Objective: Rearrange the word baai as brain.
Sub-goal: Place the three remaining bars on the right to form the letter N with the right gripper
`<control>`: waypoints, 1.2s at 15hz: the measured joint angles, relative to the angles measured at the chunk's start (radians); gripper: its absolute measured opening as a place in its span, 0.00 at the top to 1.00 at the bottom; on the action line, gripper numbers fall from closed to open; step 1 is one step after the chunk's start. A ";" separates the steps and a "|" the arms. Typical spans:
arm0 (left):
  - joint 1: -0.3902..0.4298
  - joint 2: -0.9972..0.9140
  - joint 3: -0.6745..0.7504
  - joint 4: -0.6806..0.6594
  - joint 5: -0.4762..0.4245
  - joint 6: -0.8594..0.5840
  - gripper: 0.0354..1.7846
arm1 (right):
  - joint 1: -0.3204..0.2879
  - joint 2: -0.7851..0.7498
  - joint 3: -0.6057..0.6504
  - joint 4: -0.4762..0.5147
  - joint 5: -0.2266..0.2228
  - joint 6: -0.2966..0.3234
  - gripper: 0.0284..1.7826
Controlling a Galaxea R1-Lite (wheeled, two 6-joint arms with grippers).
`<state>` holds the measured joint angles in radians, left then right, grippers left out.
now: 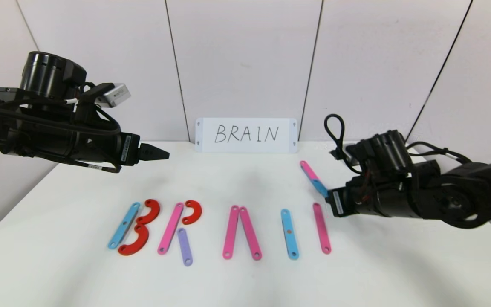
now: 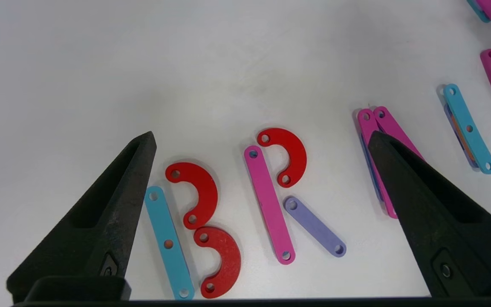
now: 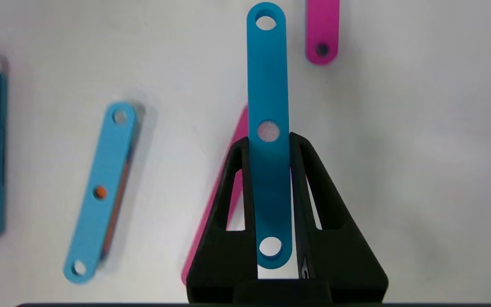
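Right gripper [image 3: 269,145] fingers pinch the thin, stiff, light blue strip [image 3: 267,85] edgewise by its long sides, above the surface [image 1: 245,281] near the last letter; left gripper [image 2: 262,140] fingers spread, idle.

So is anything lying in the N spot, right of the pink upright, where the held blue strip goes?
Nothing visible: the white table is bare right of the pink plastic upright. Right tool grips the blue strip.

White table [image 1: 245,281], white sign [image 1: 246,135] handwritten "BRAIN" against panelled wall [image 1: 245,59]
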<state>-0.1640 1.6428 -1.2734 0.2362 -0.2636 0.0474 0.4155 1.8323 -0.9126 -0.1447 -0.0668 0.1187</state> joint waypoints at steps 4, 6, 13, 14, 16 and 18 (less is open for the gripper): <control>0.000 -0.002 0.001 0.000 0.000 0.000 0.03 | -0.047 -0.045 0.214 -0.198 0.029 -0.082 0.86; 0.000 -0.003 0.001 0.000 0.000 0.000 0.02 | -0.082 -0.047 0.251 -0.224 0.066 -0.129 0.86; 0.000 -0.005 0.002 0.000 0.000 0.000 0.02 | -0.106 -0.001 0.264 -0.243 0.105 -0.150 0.86; 0.000 -0.005 0.002 0.000 0.000 0.000 0.03 | -0.103 0.008 0.267 -0.261 0.108 -0.150 0.86; 0.000 -0.005 0.002 0.000 0.000 0.000 0.03 | -0.094 0.027 0.270 -0.294 0.108 -0.153 0.86; 0.000 -0.005 0.002 0.000 0.000 0.000 0.02 | -0.085 0.042 0.271 -0.301 0.108 -0.153 0.86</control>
<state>-0.1640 1.6377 -1.2715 0.2362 -0.2640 0.0474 0.3309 1.8743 -0.6413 -0.4453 0.0413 -0.0340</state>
